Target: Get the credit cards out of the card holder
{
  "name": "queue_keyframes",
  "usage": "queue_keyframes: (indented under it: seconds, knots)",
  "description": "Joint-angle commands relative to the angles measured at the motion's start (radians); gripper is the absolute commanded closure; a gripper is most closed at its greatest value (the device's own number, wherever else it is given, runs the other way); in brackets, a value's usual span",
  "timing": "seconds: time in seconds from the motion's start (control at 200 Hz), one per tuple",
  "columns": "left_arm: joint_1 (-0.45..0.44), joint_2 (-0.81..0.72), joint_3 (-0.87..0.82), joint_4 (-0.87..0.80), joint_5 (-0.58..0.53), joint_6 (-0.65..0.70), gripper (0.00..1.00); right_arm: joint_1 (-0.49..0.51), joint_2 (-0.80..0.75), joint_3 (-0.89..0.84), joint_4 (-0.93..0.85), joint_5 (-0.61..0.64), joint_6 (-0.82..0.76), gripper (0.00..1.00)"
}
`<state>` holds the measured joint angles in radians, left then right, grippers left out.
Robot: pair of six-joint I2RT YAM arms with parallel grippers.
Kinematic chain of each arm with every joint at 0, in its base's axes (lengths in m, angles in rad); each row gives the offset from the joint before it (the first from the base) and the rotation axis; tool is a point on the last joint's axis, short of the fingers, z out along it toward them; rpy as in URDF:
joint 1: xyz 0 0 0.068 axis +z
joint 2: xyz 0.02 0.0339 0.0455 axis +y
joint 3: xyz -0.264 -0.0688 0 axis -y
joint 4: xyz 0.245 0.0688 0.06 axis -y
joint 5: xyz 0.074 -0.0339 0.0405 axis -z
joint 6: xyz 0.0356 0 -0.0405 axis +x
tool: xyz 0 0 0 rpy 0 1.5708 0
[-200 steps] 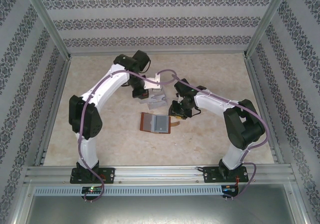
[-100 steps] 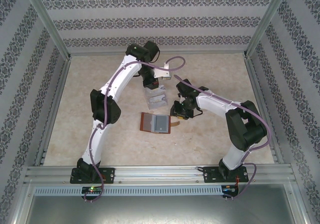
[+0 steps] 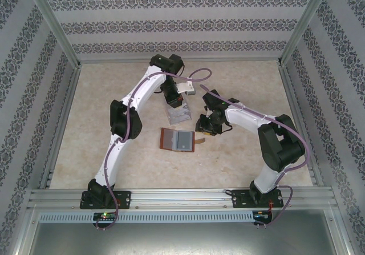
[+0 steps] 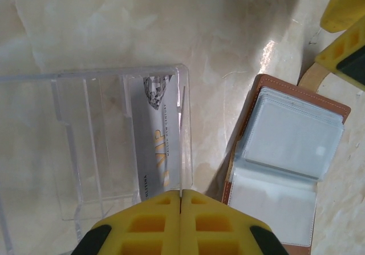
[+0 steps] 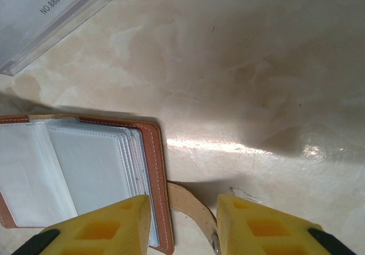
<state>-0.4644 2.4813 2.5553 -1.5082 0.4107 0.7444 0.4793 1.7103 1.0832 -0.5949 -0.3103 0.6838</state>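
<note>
- The step in hand looks like putting a card away. One credit card (image 4: 155, 146) with gold letters sits inside the clear tray (image 4: 114, 72). The left pincer (image 4: 180, 201) hangs right over the tray's near edge.
- The left pincer's two yellow fingers are pressed tight together.
- The card holder (image 3: 178, 140) lies open and flat on the tabletop (image 5: 256, 67). In the top view it is just at 6 o'clock from the tray.
- The right pincer (image 5: 183, 209) is at the 3 o'clock side of the card holder. Its fingers are apart, one over the holder's brown edge and one past the strap (image 5: 191, 205). Nothing is squeezed between them.
- Next, I think the left pincer must open over the tray to let go of the card it holds, then swing back to the holder. Then it must open a little to pinch the thin edge of another card. The right pincer may need to press the holder down so it does not slide.
- Hard to see: a thin pale line runs up from between the left fingers. It looks like a card seen edge-on.
- The holder's pockets (image 4: 288, 135) are pale and shiny, so I cannot tell how many cards are inside.
- I cannot tell if the right pincer touches the holder.
- In both wrist views the tray and the holder are cut off at the picture's edge.
</note>
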Motion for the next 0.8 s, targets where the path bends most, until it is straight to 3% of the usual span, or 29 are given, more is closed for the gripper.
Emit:
queue_keyframes:
  seconds: [0.0,0.794]
  knots:
    - [0.010,0.018,0.025,-0.024,0.003,-0.028,1.00,-0.008,-0.017,-0.014,-0.005,0.007,-0.007,0.63]
    - [0.010,0.075,0.028,-0.017,0.031,-0.025,0.99,-0.010,-0.019,-0.037,0.000,0.007,-0.001,0.64]
